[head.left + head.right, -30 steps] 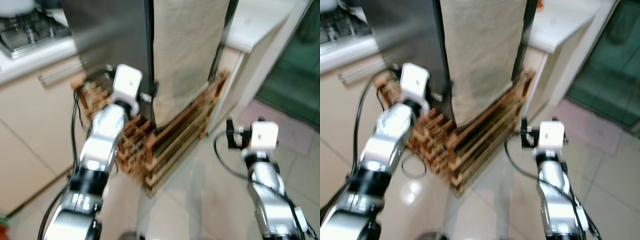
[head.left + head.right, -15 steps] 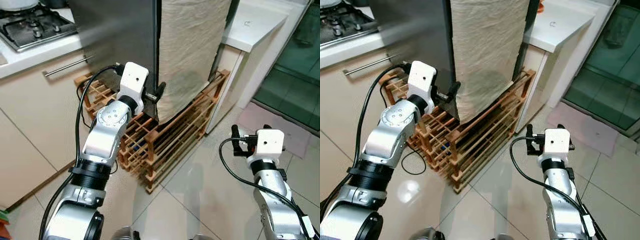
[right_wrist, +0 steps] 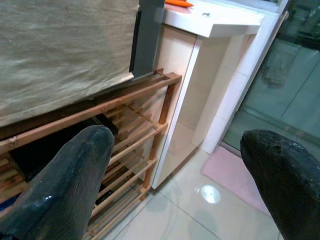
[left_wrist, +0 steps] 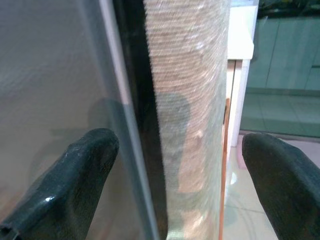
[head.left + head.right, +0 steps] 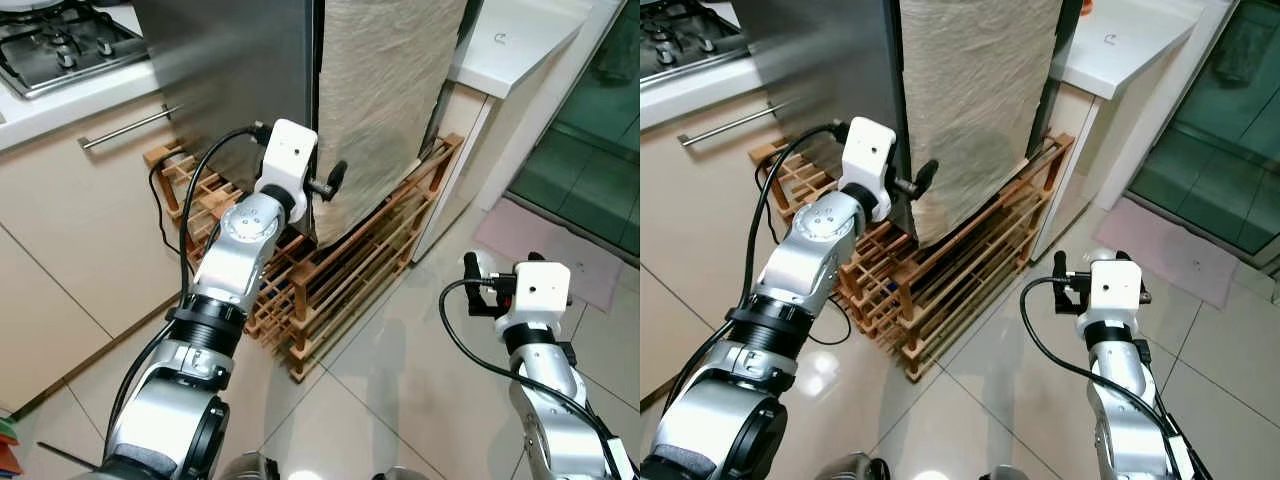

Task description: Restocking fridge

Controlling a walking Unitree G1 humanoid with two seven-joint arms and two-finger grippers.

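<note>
The fridge [image 5: 230, 80], a tall box with a smooth grey metal door, is standing between the counter [image 5: 60, 90] and a white ledge [image 5: 515, 50], with a creased beige cloth [image 5: 385, 110] hanging down its front beside a dark vertical gap. Below it a slatted wooden rack [image 5: 340, 270] is sitting on glossy tiles [image 5: 400, 380]. The left gripper [image 5: 328, 182] is reaching up to the door edge, its rubbery black fingers [image 4: 75, 170] spread wide and straddling that edge, gripping nothing. The right gripper [image 5: 470, 272] is hovering low over the tiles, fingers [image 3: 75, 170] also wide apart and empty, pointing past the rack.
</note>
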